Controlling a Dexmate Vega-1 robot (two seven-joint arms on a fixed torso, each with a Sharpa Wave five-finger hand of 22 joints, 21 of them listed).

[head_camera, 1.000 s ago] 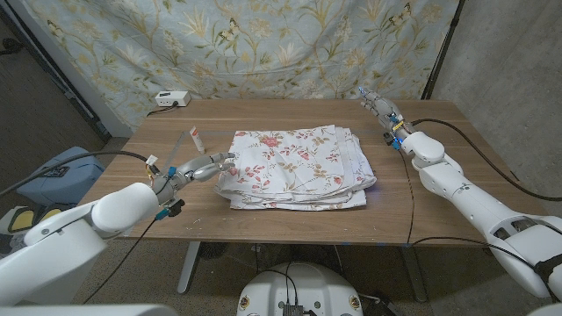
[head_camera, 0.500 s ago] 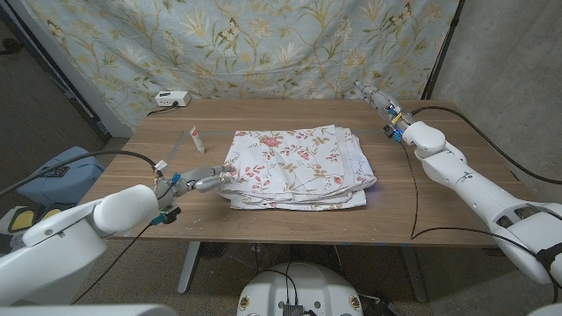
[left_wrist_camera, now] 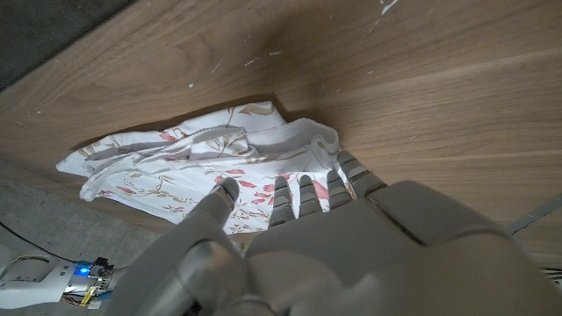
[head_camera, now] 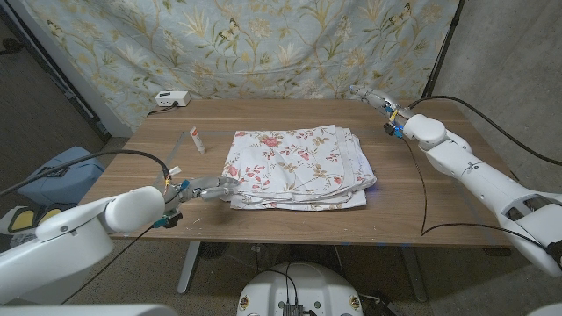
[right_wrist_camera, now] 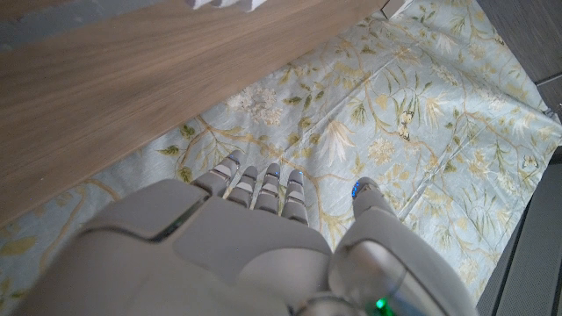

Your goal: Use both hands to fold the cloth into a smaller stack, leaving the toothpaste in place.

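The floral cloth [head_camera: 294, 165] lies folded in a loose stack at the table's middle. My left hand [head_camera: 207, 188] is at the stack's near-left corner, fingers spread and pointing at the cloth, holding nothing. In the left wrist view the left hand's fingertips [left_wrist_camera: 283, 186] reach the cloth's [left_wrist_camera: 189, 167] rumpled edge; I cannot tell whether they touch. The toothpaste [head_camera: 197, 139] lies left of the cloth, farther back. My right hand [head_camera: 375, 97] hovers over the table's far right edge, well away from the cloth, fingers extended and holding nothing. Beyond the right hand [right_wrist_camera: 255, 237] hangs the patterned backdrop.
A small white box [head_camera: 171, 98] sits at the table's [head_camera: 290, 118] back left. A black cable [head_camera: 413, 189] trails across the right side of the table. A floral curtain [head_camera: 263, 44] hangs behind. Bare wood lies in front of and behind the cloth.
My left hand lowered at the cloth's left edge, near its near-left corner. My right hand drew back and slightly left toward the far edge.
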